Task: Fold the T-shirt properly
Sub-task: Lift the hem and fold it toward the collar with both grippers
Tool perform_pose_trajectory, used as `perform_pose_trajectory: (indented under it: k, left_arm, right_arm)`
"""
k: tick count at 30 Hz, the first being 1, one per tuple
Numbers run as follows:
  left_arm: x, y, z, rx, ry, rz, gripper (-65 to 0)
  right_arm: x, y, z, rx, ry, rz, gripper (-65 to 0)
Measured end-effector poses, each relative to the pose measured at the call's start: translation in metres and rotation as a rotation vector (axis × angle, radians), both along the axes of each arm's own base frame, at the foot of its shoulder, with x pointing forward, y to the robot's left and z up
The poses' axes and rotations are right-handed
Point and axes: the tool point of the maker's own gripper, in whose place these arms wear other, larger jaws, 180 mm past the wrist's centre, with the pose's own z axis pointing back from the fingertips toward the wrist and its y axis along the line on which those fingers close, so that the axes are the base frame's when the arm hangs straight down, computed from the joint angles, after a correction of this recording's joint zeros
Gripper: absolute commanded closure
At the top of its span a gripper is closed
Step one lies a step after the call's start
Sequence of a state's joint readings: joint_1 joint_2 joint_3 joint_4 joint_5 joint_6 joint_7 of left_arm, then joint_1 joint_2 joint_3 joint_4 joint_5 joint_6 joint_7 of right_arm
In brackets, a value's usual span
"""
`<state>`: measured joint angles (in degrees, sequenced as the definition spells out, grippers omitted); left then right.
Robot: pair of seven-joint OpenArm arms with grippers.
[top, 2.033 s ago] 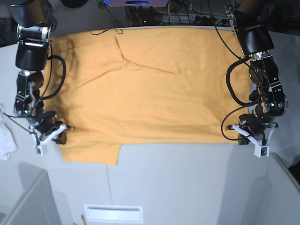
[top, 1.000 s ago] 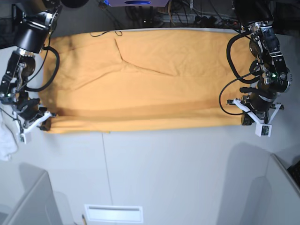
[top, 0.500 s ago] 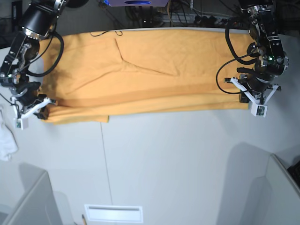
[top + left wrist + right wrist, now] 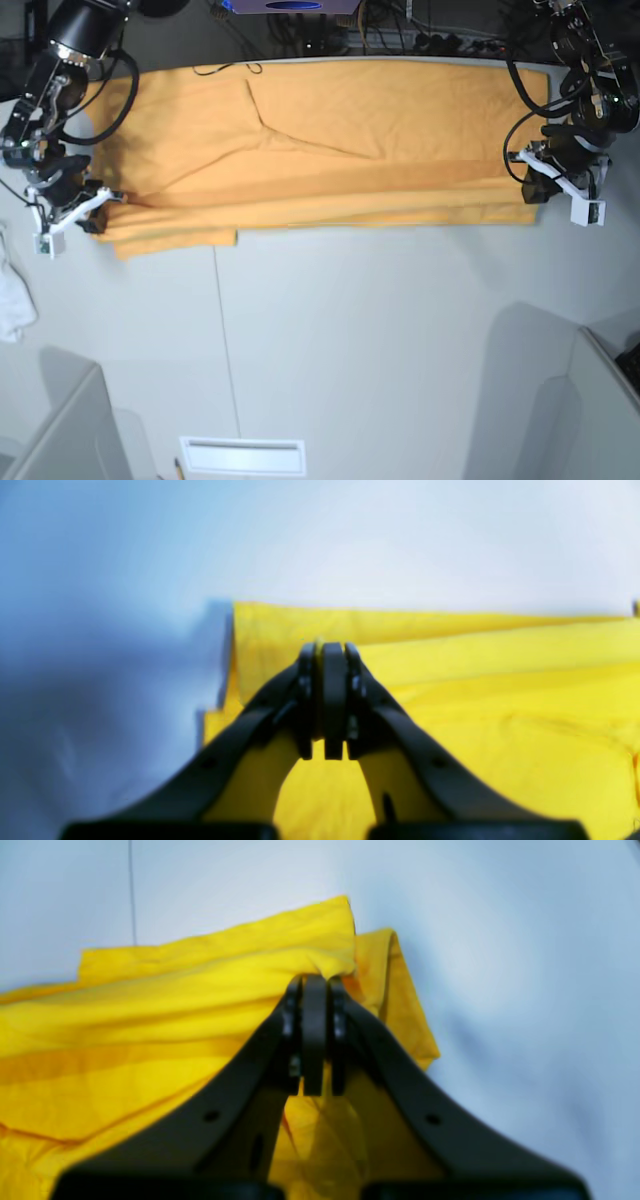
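**Lengthwise fold under way: near hem carried over the shirt body**

Step in hand: both arms carry the near edge of the T-shirt [image 4: 330,140] toward the far side of the surface [image 4: 380,340], doubling the cloth over itself. The shirt lies spread wide along the far part of the surface, with a band of doubled fabric at its near edge.

Left end effector [image 4: 324,652]: jaws together, pinched on a thin ply of the shirt at one end of the fold. In the base view it sits at the right end [image 4: 560,180].

Right end effector [image 4: 314,985]: jaws together, clamped on a bunched corner of cloth; base view puts it at the left end [image 4: 75,205]. A small flap of sleeve or hem sticks out near it, uneven with the rest of the fold line.

Next move, as I judge it: bring both corners further over to meet the far edge, keep the cloth taut between the arms, lower evenly, then release.

Material: plain light-orange cotton, matte, soft, limp; shallow diagonal creases across the upper panel. Surface is smooth, pale grey, with a thin seam line. A small white cloth [image 4: 14,300] lies at the left margin, apart from the shirt.
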<state>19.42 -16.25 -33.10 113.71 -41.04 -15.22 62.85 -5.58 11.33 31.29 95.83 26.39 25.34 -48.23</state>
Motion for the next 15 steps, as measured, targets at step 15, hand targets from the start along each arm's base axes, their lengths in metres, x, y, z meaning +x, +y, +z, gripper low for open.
perform_pose_trajectory:
  k: [15]
  left_arm:
    - [-0.021, 0.007, -0.009, 0.006, 0.046, 0.010, 0.0]
  right_arm:
    - [-0.017, 0.003, 0.022, -0.037, -0.037, -0.012, 0.0]
